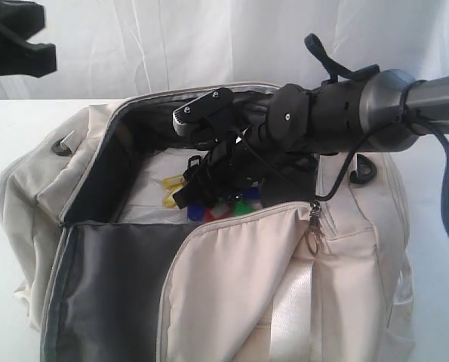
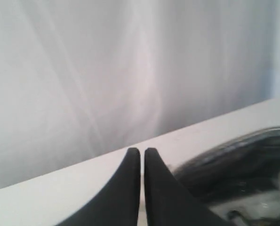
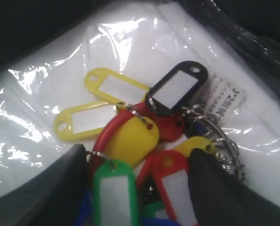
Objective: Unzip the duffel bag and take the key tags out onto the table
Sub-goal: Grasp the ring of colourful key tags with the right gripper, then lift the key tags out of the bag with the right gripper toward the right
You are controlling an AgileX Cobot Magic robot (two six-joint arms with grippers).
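table [image 1: 1, 324] is seen white and broad, with the duffel bag [image 1: 239, 286] laid on it and filling most of the exterior view. the bag is already unzipped: the top flap is folded open, dark lining is exposed, and a zipper pull [image 1: 315, 226] is left hanging at the near right edge. the unzip step is judged done and the take-out step is in hand.

the right gripper [image 3: 137, 157] is reached down into the open bag from the right. its jaws are held wide, one finger set on each side of the bunch, nothing clamped yet. whether the pads touch the tags cannot be told.

the left gripper [image 2: 142, 153] is kept high and well apart from the bag, up by the curtain [image 2: 83, 70]. its fingers are pressed almost together and nothing is held.

the key tags [image 3: 130, 136] are found inside the bag, on a white plastic-wrapped packet [image 3: 45, 94]. yellow, black, red, green and blue tags are bunched on metal rings. a white printed label [image 3: 222, 96] is lying just beside them.

next move: the jaws are to be closed on the middle of the bunch, rings included. the packet film and label should be left out of the grip. then the bunch is to be lifted clear of the flap and set on bare table beside the bag. loose outer tags are likely to dangle and could be snagged on the opening.
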